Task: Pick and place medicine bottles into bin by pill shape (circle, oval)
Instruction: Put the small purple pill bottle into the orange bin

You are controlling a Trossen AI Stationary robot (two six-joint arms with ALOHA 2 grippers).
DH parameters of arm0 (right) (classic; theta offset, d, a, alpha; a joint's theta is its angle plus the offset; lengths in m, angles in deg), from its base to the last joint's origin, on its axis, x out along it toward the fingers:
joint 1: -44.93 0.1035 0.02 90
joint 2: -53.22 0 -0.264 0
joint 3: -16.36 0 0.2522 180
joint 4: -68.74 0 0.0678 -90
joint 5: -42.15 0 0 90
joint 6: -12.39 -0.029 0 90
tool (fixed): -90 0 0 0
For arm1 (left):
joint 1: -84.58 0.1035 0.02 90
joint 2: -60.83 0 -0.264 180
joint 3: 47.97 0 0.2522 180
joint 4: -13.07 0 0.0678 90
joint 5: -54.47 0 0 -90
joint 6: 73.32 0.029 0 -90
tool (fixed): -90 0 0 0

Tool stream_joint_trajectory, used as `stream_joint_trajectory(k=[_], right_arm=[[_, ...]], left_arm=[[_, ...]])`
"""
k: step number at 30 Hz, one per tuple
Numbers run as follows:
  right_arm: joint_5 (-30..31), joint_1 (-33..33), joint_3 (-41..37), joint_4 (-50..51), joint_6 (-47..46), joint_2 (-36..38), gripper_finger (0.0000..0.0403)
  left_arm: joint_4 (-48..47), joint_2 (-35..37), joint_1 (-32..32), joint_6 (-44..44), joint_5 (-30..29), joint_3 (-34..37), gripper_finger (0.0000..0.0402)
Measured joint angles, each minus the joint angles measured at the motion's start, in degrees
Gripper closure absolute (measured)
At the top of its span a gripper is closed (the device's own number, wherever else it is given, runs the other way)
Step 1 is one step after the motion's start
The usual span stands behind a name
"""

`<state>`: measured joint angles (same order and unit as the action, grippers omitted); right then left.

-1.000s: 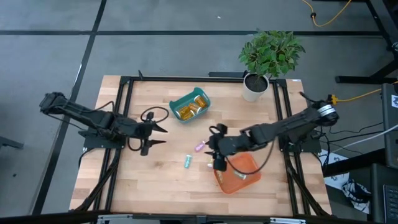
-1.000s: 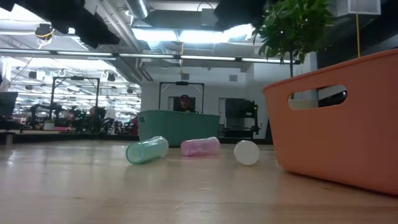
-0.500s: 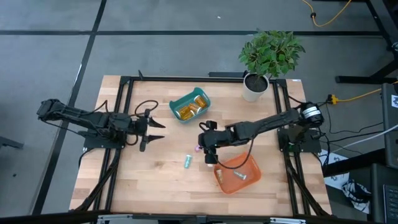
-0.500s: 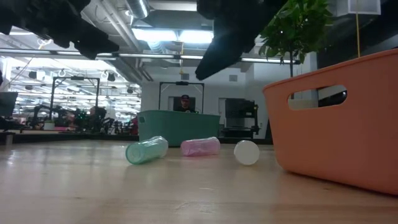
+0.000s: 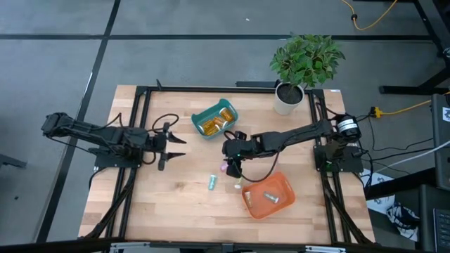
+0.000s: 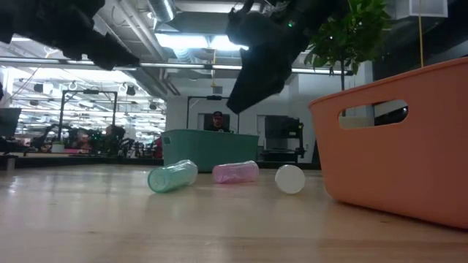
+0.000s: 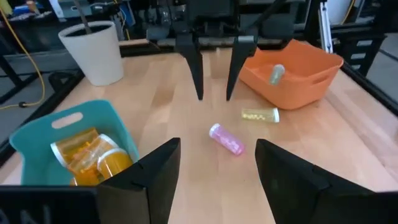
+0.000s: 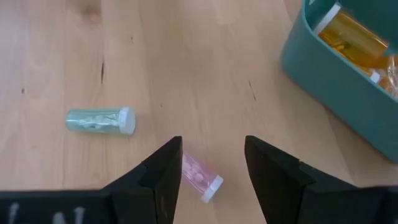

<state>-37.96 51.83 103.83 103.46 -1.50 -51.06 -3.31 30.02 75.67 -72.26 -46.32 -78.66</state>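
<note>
A purple bottle [image 8: 200, 175] lies on its side on the table, also in the high view [image 5: 225, 168]. My right gripper [image 5: 231, 162] hovers over it, open; in the right wrist view [image 8: 214, 168] its fingers stand on either side of the bottle, touching nothing. A teal-green bottle [image 5: 211, 183] and a yellow bottle [image 5: 237, 186] lie on their sides nearby. Two bottles lie in the orange bin [image 5: 280, 185]. Amber bottles [image 5: 213, 123] lie in the teal bin [image 5: 200, 115]. My left gripper [image 5: 177, 146] waits open at the table's left.
A potted plant [image 5: 290, 98] stands at the far right of the table. The orange bin's wall [image 6: 395, 146] rises close to the loose bottles on the right. Bare wood lies between the two grippers and toward the near edge.
My right gripper has gone from over the orange bin's left rim toward the table's far left, ending above the purple bottle and coming down into the low view. The bottles have not moved.
</note>
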Motion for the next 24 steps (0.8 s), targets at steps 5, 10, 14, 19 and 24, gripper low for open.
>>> stream_joint_trajectory(k=[5,10,14,19,24], right_arm=[[-0.07,0.00,0.00,0.08,0.00,-0.01,0.0226],[-0.09,0.00,0.00,0.46,-0.83,0.01,0.0226],[-0.96,0.00,0.00,1.28,-0.70,0.01,0.0226],[-1.01,0.00,0.00,1.52,-0.68,0.01,0.0226],[-1.01,0.00,0.00,1.68,-0.66,0.01,0.0226]], left_arm=[[5.95,0.00,0.00,-0.22,-0.37,4.93,0.0200],[12.18,0.26,0.04,1.07,-0.60,8.59,0.0200],[10.07,1.09,0.69,1.11,-0.64,8.85,0.0200],[6.50,6.91,2.98,0.22,-0.27,8.82,0.0200],[1.50,11.90,4.62,-0.81,2.87,8.82,0.0200]])
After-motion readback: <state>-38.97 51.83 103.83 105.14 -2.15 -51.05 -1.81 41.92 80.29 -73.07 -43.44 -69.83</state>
